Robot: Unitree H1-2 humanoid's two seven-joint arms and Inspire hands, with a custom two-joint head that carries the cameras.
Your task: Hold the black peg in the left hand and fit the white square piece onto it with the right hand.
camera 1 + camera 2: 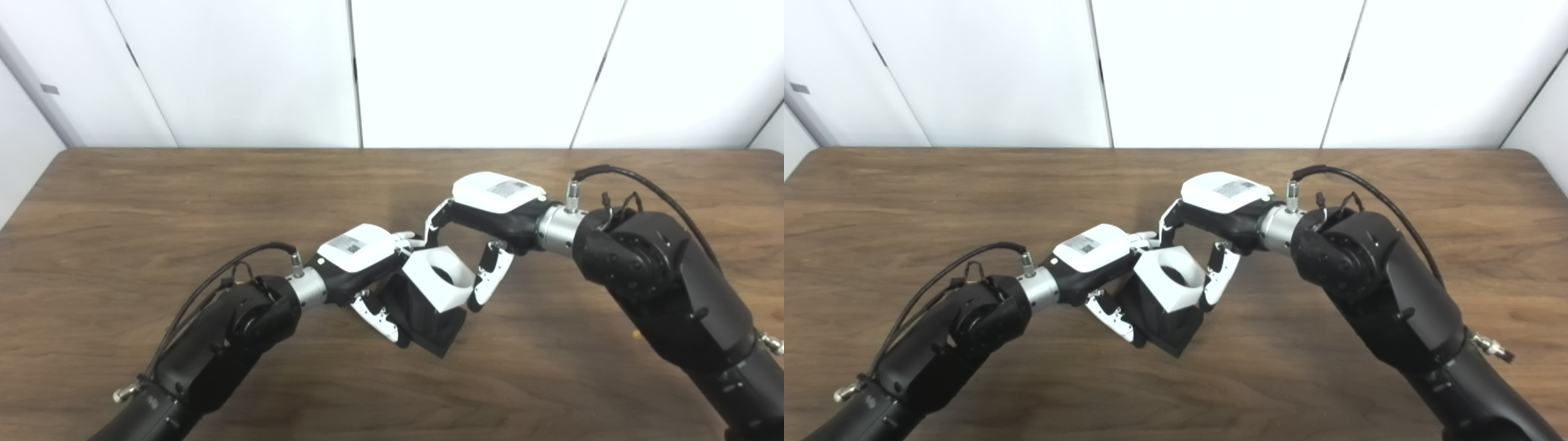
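Black peg (pixel 429 321) sat near the middle of the wooden worktop (pixel 184 196), tilted, its dark block-shaped body leaning with the lower corner close to the surface; whether it touched the wood could not be told. To its left, the left hand (pixel 361 269) came in from the lower left on a black arm, its fingers (pixel 376 318) wrapped around the peg's left side and its white back facing up, so it was clamped on the peg. On the peg's upper end sat the white square piece (pixel 438 275), a pale block with a round hole in its top face, tilted at a different angle from the peg and touching it. Just right of the piece, the right hand (pixel 490 226) reached in from the right arm, one finger arching over the piece's far edge and another (pixel 487 282) pressing against its right side, pinching the white piece between them. Behind the worktop stood white wall panels (pixel 465 67).
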